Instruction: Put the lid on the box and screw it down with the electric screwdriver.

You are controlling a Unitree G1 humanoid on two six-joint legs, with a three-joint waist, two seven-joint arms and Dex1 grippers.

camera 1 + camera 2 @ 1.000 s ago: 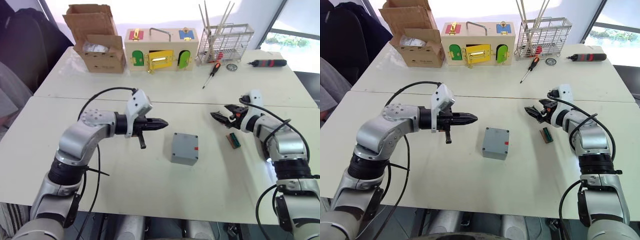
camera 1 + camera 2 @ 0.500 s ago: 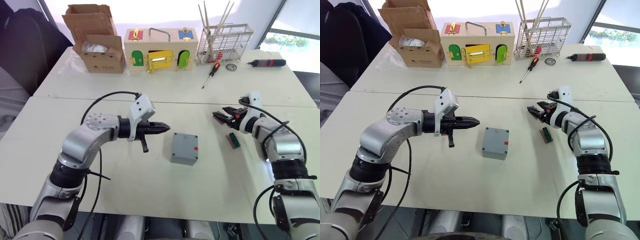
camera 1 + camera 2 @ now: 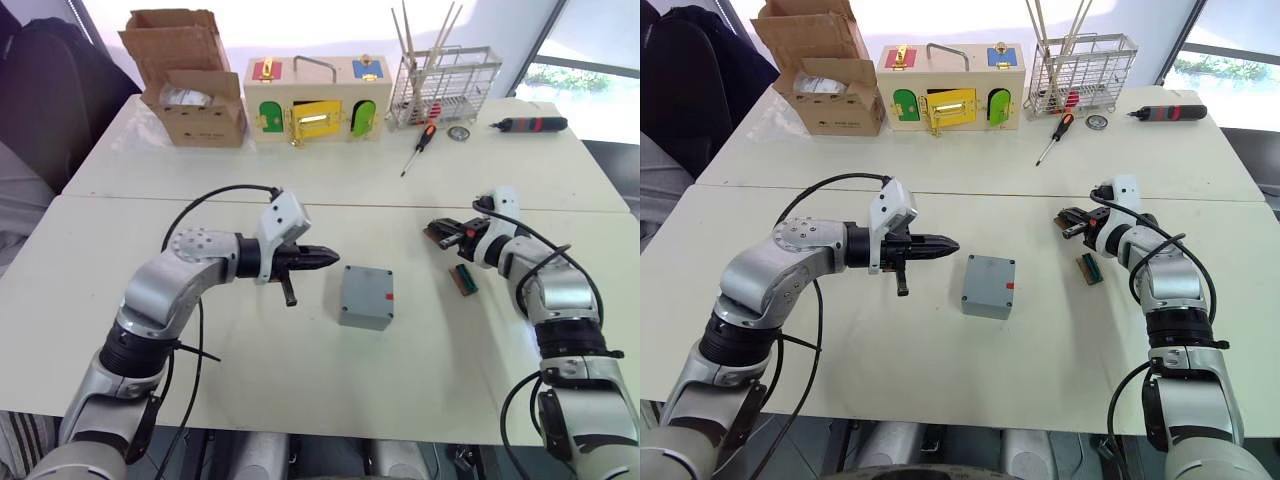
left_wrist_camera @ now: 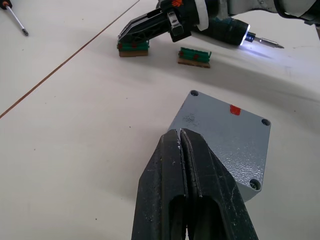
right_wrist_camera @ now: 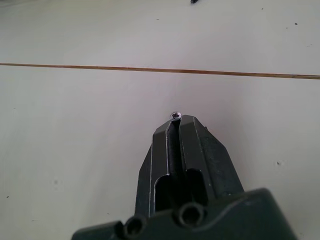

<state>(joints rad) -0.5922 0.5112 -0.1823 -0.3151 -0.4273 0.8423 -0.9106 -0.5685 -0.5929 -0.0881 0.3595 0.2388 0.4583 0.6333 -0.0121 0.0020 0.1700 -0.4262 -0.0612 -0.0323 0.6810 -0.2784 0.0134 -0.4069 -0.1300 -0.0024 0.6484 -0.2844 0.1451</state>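
Observation:
The grey box (image 3: 362,320) stands mid-table with the lid (image 4: 220,132) flat on top, its corner holes and a red mark showing. My left gripper (image 3: 330,257) hovers just left of the box, shut and empty, its tips pointing at it. My right gripper (image 3: 438,232) is out to the right of the box, low over the table, shut with a small screw (image 5: 175,115) pinched at its tips. The electric screwdriver (image 4: 227,34) shows close beside my right wrist, its tip lit and its bit pointing away from the gripper's tips.
Two small green-and-brown blocks lie near my right gripper, one (image 3: 465,280) beside the forearm, the other (image 4: 134,47) under the fingertips. Along the back stand a cardboard carton (image 3: 190,85), a wooden box with coloured doors (image 3: 315,100), a wire rack (image 3: 443,85), a manual screwdriver (image 3: 418,148) and a pen-like tool (image 3: 530,125).
My right gripper's fingers have closed from open to shut at about the same place. The left gripper settled slightly lower and then held still. The box has not moved.

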